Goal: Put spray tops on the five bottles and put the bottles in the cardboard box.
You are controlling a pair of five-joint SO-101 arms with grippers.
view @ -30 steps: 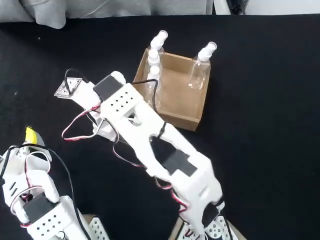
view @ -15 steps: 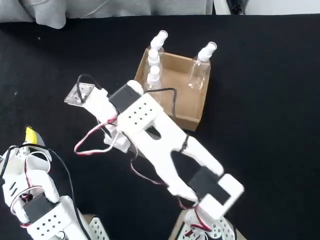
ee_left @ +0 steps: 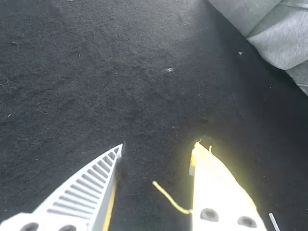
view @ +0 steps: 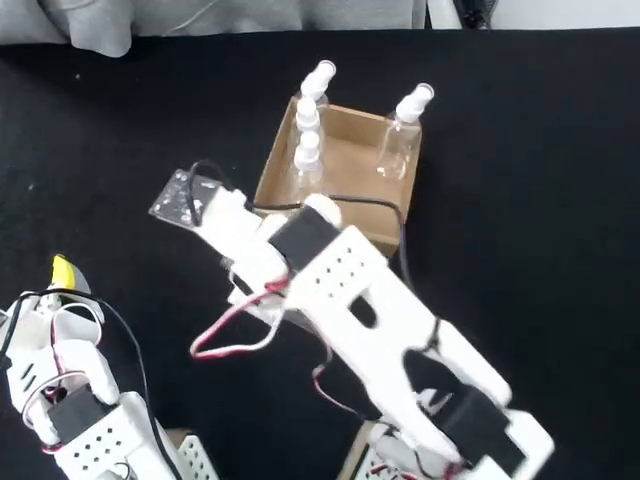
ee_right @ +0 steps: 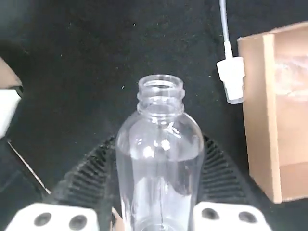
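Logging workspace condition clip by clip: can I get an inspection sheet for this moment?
Surface: black cloth over the table.
Job's things: cardboard box holds four capped bottles; fifth bottle, uncapped, in the right gripper; spray top lying on the cloth beside the box.
Clutter: nothing seen.
Grippers: right shut on the fifth bottle; left gripper open above bare cloth.
Cables: red, white and black wires looping off the right arm.
Surroundings: grey fabric at the far edge.

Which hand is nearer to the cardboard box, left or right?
Right. The right hand, shut on an uncapped bottle, is just beside the cardboard box. The left hand is open over bare table, well away from the box.
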